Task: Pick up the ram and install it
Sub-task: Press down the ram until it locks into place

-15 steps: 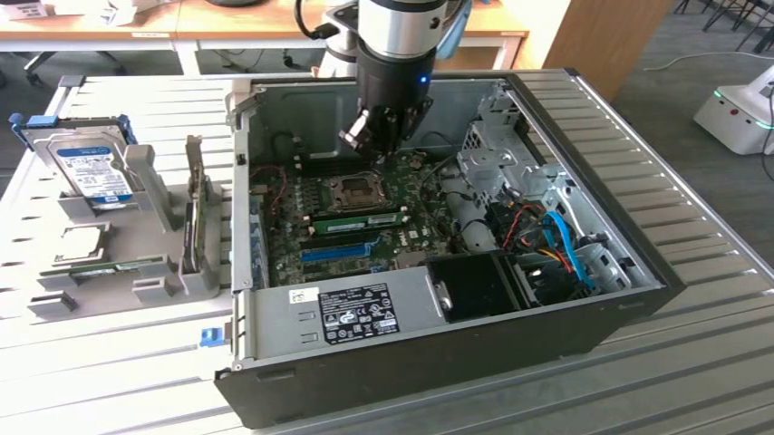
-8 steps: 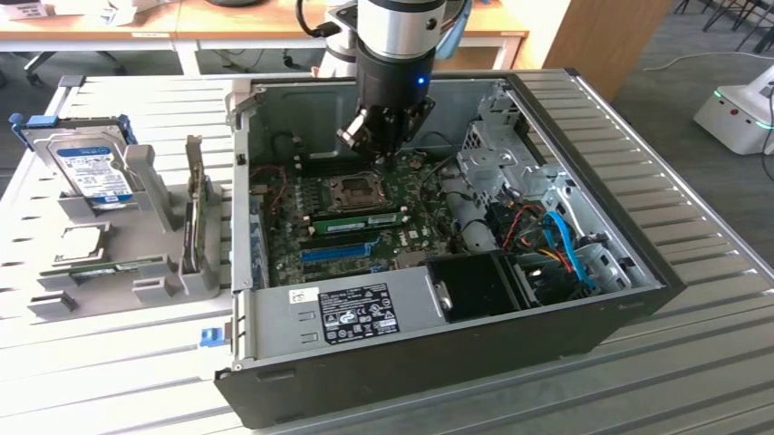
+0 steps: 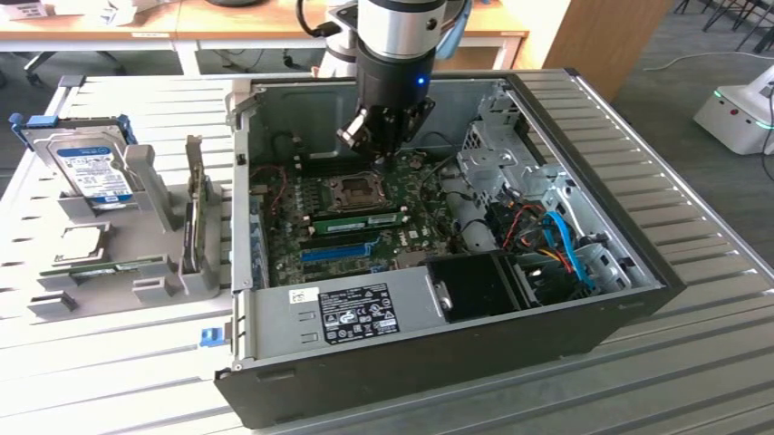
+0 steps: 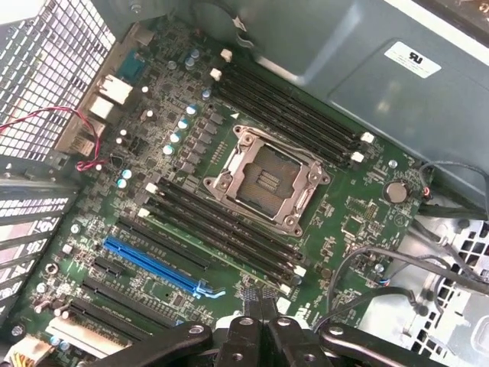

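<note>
Inside the open computer case (image 3: 604,313), the ram (image 3: 353,219) sits slotted, near the closed, empty hand (image 3: 384,149).

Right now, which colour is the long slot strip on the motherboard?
Bright blue slot strip, clearest in the wrist view.

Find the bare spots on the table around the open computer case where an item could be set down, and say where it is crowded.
Free: ribbed table on the exterior view's right of the case, and in front of the grey holder rack. Crowded: the rack itself, and the motherboard beneath the gripper.
</note>
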Robot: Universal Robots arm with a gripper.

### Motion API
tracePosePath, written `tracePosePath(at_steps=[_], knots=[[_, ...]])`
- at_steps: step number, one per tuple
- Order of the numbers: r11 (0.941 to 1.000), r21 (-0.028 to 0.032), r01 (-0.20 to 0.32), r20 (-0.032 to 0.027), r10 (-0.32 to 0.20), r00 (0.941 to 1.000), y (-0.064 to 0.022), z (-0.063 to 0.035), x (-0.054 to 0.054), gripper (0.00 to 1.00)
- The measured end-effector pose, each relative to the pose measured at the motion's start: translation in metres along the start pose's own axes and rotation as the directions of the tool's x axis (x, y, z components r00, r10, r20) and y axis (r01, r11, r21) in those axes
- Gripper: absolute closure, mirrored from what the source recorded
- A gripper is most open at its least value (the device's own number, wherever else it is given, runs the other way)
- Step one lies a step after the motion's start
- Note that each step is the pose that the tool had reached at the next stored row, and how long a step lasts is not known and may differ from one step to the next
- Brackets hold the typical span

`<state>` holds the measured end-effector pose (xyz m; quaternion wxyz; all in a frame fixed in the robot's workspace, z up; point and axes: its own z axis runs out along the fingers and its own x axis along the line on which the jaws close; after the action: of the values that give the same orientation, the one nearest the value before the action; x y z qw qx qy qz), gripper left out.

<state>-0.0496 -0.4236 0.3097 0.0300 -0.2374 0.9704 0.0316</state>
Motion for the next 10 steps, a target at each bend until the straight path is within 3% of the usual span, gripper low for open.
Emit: tracePosePath(at_steps=[2,6,10], knots=[[1.0000,-0.0043,-0.007,-0.0093,0.007,0.9999,0.0000,-0.0001,-0.0001,0.89],[0.9996,-0.0156,-0.023,-0.0356,0.022,0.9991,-0.0002,-0.0001,-0.0003,0.89],[0.9996,-0.0159,-0.023,-0.0368,0.022,0.9991,-0.0002,-0.0002,-0.0003,0.89]])
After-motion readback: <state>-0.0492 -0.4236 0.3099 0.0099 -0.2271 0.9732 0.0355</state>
